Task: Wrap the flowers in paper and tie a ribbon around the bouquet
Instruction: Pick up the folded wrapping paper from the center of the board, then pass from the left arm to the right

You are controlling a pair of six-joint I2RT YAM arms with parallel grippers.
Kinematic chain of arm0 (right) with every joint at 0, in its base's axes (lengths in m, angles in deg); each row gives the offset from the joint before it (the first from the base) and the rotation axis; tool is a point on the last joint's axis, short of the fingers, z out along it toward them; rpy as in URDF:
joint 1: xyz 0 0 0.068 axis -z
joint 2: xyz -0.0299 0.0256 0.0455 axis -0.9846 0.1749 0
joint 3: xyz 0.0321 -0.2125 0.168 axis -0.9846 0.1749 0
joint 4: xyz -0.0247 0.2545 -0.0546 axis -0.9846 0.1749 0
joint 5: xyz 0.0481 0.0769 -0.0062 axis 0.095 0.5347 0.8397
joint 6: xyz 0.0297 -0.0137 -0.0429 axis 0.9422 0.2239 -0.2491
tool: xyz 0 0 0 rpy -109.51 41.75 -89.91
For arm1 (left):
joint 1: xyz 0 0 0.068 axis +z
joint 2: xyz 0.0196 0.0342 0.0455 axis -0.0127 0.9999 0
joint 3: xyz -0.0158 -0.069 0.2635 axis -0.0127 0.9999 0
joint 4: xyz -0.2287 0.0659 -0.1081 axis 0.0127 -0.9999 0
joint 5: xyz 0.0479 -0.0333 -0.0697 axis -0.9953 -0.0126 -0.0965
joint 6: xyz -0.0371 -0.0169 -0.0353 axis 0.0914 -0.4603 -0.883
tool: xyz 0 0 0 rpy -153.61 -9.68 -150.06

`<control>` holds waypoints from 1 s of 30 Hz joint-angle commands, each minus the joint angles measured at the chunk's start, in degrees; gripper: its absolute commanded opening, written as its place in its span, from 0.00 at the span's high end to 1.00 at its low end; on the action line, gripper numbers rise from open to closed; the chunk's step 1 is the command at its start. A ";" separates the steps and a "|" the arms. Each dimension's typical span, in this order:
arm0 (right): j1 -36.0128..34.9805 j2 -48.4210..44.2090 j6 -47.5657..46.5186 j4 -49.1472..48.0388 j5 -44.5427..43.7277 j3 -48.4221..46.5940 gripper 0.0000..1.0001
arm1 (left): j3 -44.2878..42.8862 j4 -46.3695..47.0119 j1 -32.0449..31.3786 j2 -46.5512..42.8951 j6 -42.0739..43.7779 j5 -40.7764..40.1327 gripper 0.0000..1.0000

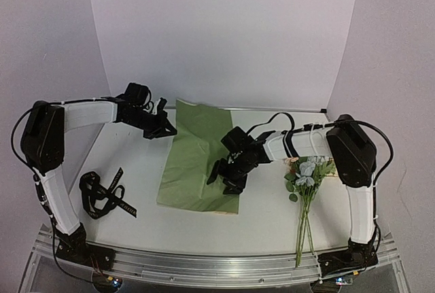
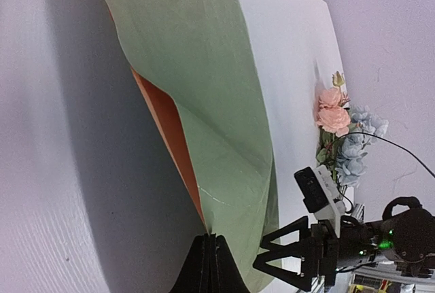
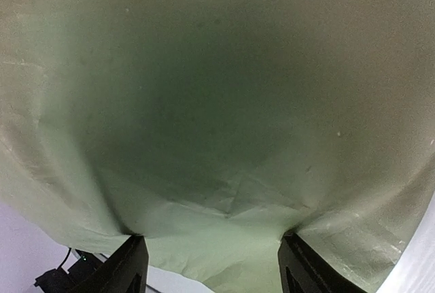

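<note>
Step in hand: setting out the paper; flowers not yet on it.
The paper (image 1: 197,164) lies green face up between my arms, one edge lifted by my left gripper (image 1: 163,128), fingers closed on it. My right gripper (image 1: 225,179) is poised low over the sheet, fingers apart, holding nothing. The flowers (image 1: 307,170) lie by my right arm and the ribbon (image 1: 102,192) by my left. Next, I judge: flatten the sheet, fetch the flowers.

Creased sage-green paper (image 1: 194,164) lies centrally, far corner lifted (orange underside showing); flowers (image 1: 307,173) lie right, black ribbon (image 1: 102,194) looped left.
</note>
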 commanded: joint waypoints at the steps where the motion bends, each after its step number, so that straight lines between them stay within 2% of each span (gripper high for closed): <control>1: -2.84 -5.08 1.37 -2.73 0.82 1.52 0.30 | 1.22 -6.90 -0.12 -8.60 3.62 -1.63 1.00; 5: -2.77 -10.33 0.04 -2.21 0.46 4.44 0.22 | -0.94 -13.78 0.08 -13.81 7.19 -1.77 1.00; 9: -2.05 -14.83 -1.93 -1.03 -0.68 7.89 0.16 | -6.98 -21.30 0.07 -16.33 11.68 -0.44 1.00; 13: -0.14 -16.48 -2.10 -0.26 -3.05 11.33 0.13 | -12.53 -25.37 -0.48 -16.37 14.77 4.74 1.00; 19: 0.30 -14.66 -0.61 -0.33 -2.74 10.49 0.13 | -19.47 -27.97 -7.70 -8.69 15.76 4.33 1.00; 22: 0.30 -18.04 -2.86 0.55 -3.97 11.84 0.12 | -21.83 -28.10 -9.09 -4.14 14.17 2.31 1.00; 30: 0.29 -28.10 -14.29 16.70 -7.18 5.81 0.08 | -24.22 -24.24 -10.62 0.08 9.04 2.65 1.00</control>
